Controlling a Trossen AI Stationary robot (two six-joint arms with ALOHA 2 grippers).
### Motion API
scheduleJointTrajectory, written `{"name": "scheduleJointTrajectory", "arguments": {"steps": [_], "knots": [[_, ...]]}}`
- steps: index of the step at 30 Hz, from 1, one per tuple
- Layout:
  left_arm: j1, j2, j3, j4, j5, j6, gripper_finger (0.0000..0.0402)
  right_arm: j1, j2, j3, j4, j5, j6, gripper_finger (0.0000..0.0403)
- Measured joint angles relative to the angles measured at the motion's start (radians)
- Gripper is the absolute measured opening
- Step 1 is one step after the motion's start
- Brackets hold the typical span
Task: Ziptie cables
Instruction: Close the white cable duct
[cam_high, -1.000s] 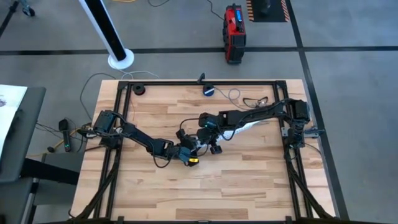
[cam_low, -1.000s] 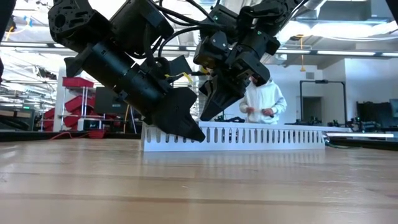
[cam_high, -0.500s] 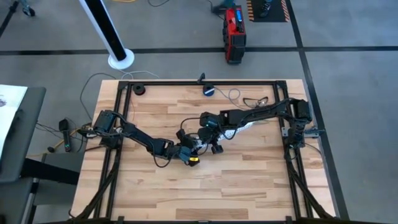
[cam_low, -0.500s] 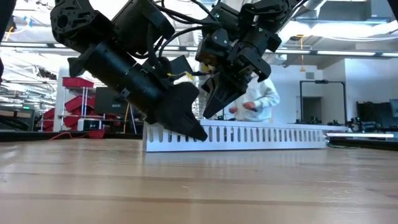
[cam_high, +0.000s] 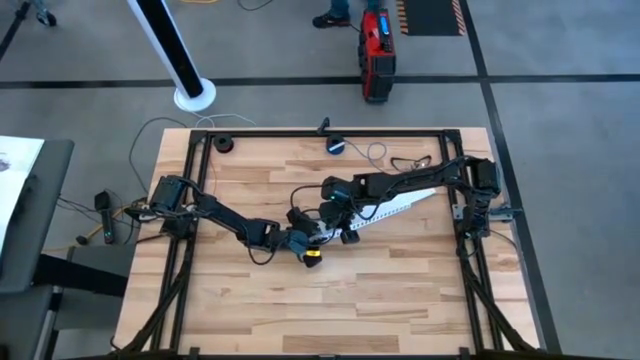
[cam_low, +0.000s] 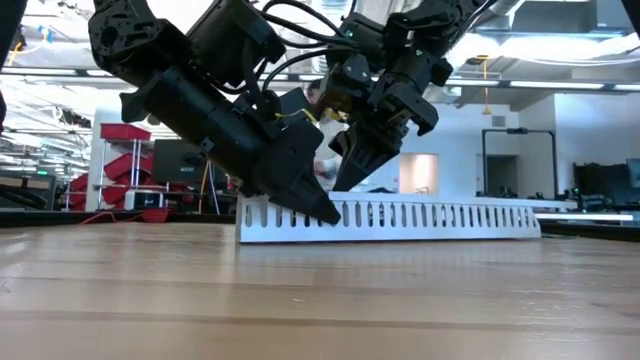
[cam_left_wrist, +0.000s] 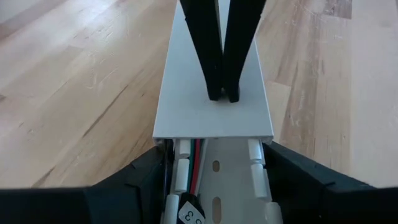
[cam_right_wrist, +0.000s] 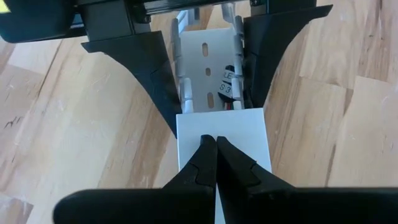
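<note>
A long white slotted channel (cam_high: 400, 205) lies on the wooden table, with a flat white cover (cam_left_wrist: 211, 74) over most of its length. At its uncovered end, thin coloured wires (cam_left_wrist: 194, 155) and a small label lie inside. My left gripper (cam_high: 312, 245) straddles that end. My right gripper (cam_high: 345, 222) is shut, its tips down on the cover (cam_right_wrist: 217, 130) just behind the cover's edge. Thin dark cables (cam_high: 408, 161) lie loose at the table's far right. My left gripper holds the channel's open end between its two fingers, one finger (cam_right_wrist: 155, 74) on each slotted side wall (cam_left_wrist: 166, 155). It comes in low, slanting along the channel from the table's left. The channel rests flat on the table. My right gripper presses its shut fingertips (cam_left_wrist: 221, 90) on top of the cover near the cover's end (cam_right_wrist: 221, 124). The fingers slant down from above, in line with the channel.
A small round blue-black device (cam_high: 335, 146) with a pale cord lies at the far edge. A black frame (cam_high: 300, 132) runs round the table. The near half of the table (cam_high: 330, 310) is bare wood.
Both grippers and the channel have shifted a little toward the table's right edge; the channel has slid along the table and stays flat. Neither gripper has changed its gap.
</note>
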Motion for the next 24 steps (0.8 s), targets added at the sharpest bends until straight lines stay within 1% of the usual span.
{"name": "scheduleJointTrajectory", "arguments": {"steps": [5, 13, 18, 24], "knots": [[0.002, 0.001, -0.001, 0.031, 0.044, -0.004, 0.0217, 0.000, -0.001, -0.017, 0.008, -0.018, 0.000, 0.0000], [0.005, 0.004, -0.002, 0.041, 0.063, -0.003, 0.0252, 0.002, -0.001, -0.031, 0.018, -0.032, 0.001, 0.0000], [0.006, 0.004, -0.002, 0.040, 0.061, -0.001, 0.0255, 0.006, 0.000, -0.032, 0.041, -0.060, 0.007, 0.0000], [0.008, 0.004, -0.003, 0.042, 0.056, 0.002, 0.0255, 0.040, 0.005, -0.033, 0.104, -0.060, 0.009, 0.0000]]}}
